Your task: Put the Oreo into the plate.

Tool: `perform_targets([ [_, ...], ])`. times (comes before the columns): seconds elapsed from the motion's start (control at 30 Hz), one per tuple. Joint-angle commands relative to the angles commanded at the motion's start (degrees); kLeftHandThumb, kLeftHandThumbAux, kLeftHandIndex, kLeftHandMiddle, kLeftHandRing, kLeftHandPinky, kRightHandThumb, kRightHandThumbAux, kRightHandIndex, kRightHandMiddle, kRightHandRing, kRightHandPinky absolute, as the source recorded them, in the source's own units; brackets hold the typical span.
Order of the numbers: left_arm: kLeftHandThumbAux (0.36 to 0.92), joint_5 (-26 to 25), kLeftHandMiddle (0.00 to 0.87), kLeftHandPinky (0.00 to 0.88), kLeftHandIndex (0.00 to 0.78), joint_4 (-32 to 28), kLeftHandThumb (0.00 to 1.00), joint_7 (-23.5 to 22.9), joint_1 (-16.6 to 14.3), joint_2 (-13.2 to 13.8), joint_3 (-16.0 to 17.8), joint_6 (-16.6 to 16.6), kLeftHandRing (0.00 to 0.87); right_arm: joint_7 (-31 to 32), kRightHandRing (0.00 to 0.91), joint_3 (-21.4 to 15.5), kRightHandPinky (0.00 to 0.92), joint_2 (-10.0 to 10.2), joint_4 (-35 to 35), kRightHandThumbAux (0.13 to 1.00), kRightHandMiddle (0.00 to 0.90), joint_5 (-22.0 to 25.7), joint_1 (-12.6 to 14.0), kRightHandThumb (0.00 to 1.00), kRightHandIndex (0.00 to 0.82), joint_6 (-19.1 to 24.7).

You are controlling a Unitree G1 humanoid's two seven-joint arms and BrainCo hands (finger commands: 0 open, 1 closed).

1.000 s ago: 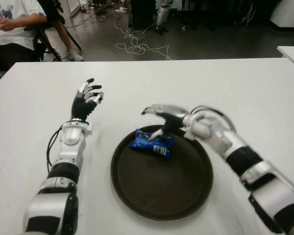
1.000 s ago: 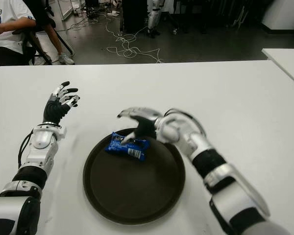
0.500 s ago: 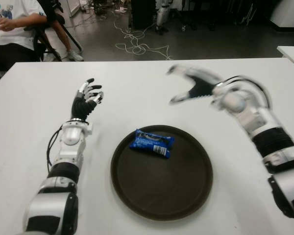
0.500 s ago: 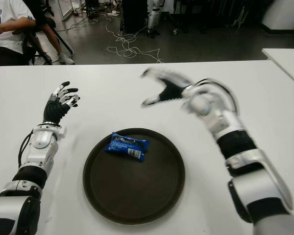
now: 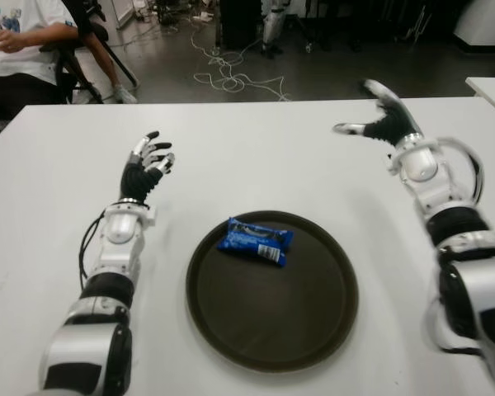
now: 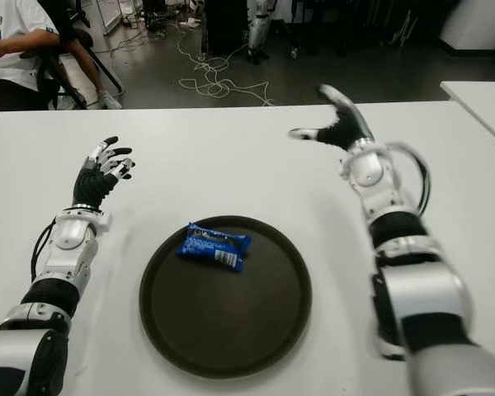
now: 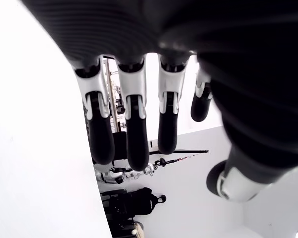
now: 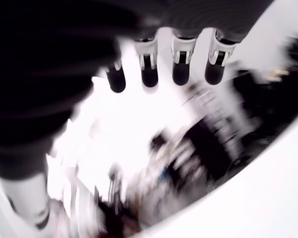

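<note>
A blue Oreo packet [image 5: 256, 239] lies flat in the upper left part of the dark round plate [image 5: 313, 330], with nothing touching it. My right hand [image 5: 378, 120] is raised over the far right of the white table [image 5: 256, 157], well away from the plate, its fingers [image 8: 180, 69] spread and holding nothing. To the left of the plate shows my left hand [image 5: 147, 163], fingers [image 7: 133, 134] extended and relaxed, also holding nothing.
A person [image 5: 21, 45] sits on a chair beyond the table's far left corner. Cables [image 5: 231, 78] trail over the dark floor behind the table. A second white table [image 5: 491, 87] shows at the far right.
My right hand let go of the Oreo packet in the plate, then lifted and swung back to the far right. The packet stayed where it lay. The left arm has not moved.
</note>
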Motion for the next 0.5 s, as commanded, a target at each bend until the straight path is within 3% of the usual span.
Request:
perform_targets([
  [0.07,0.650,-0.42,0.265,0.400,0.142,0.15,0.435,-0.56,-0.05,-0.04,0.23,-0.28,0.322,0.92,0.327,-1.92,0.374,0.44,0.74,0.745,0.294,2.14,-0.48,0.019,0.230,3.96],
  [0.2,0.657,-0.70,0.266,0.405,0.143,0.49,0.445,-1.03,-0.08,-0.07,0.47,-0.96,0.327,2.26,0.336,-3.31,0.375,-0.12,0.49,0.729,0.309,3.82,-5.39,0.004,0.248,8.79],
  [0.33,0.658,-0.61,0.267,0.399,0.143,0.72,0.440,-0.96,-0.09,-0.02,0.48,-1.10,0.323,2.58,0.348,-3.61,0.395,0.30,-0.32,0.719,0.315,4.13,-5.95,0.000,0.253,7.85],
  [0.5,0.660,-0.36,0.269,0.394,0.139,0.67,0.426,-0.70,0.05,0.00,0.36,-1.17,0.318,2.54,0.363,-3.06,0.417,0.82,-1.15,0.725,0.322,3.59,-3.90,0.000,0.255,4.48],
])
